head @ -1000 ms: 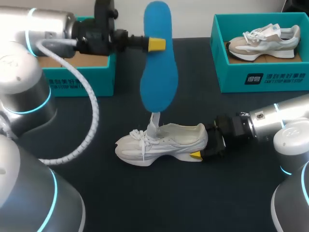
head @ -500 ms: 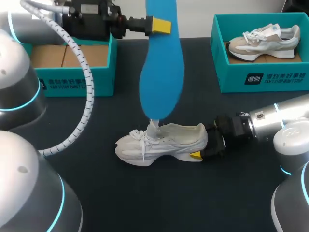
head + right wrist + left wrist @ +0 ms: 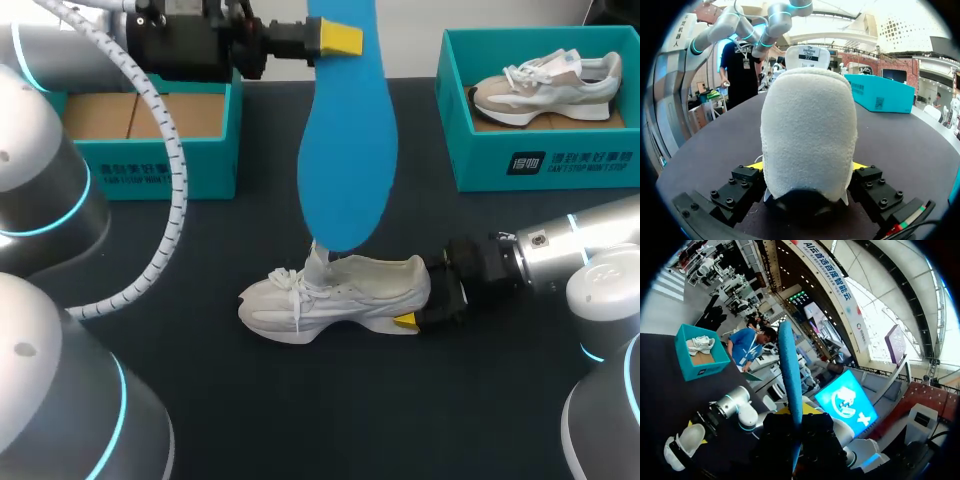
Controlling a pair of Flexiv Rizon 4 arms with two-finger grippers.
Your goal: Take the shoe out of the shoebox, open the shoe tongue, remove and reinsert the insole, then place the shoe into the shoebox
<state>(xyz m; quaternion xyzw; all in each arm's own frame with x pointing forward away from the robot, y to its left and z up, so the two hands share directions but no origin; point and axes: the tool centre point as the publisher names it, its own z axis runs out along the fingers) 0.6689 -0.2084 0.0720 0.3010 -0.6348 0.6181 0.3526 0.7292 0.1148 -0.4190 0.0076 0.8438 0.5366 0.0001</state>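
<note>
A white shoe [image 3: 335, 295] stands upright on the dark table, toe to the left, its tongue pulled up. My right gripper [image 3: 420, 303] is shut on its heel; in the right wrist view the fluffy heel [image 3: 809, 130] fills the gap between the two fingers of the right gripper [image 3: 807, 170]. My left gripper [image 3: 340, 38] is shut on the middle of a blue insole [image 3: 345, 150], which hangs upright with its lower end high above the shoe's opening. In the left wrist view the insole [image 3: 790, 365] rises from the left gripper [image 3: 796, 422], and the shoe [image 3: 682, 447] lies far below.
A teal shoebox [image 3: 150, 160] with a brown floor stands at the back left, under my left arm. A second teal shoebox [image 3: 545, 165] at the back right holds a beige-and-white shoe [image 3: 545, 88]. The dark table [image 3: 330, 410] spreads in front of the shoe.
My left gripper has risen and shifted slightly right with the insole. The insole has come up closer to the head camera. The right arm and the shoe have stayed still.
</note>
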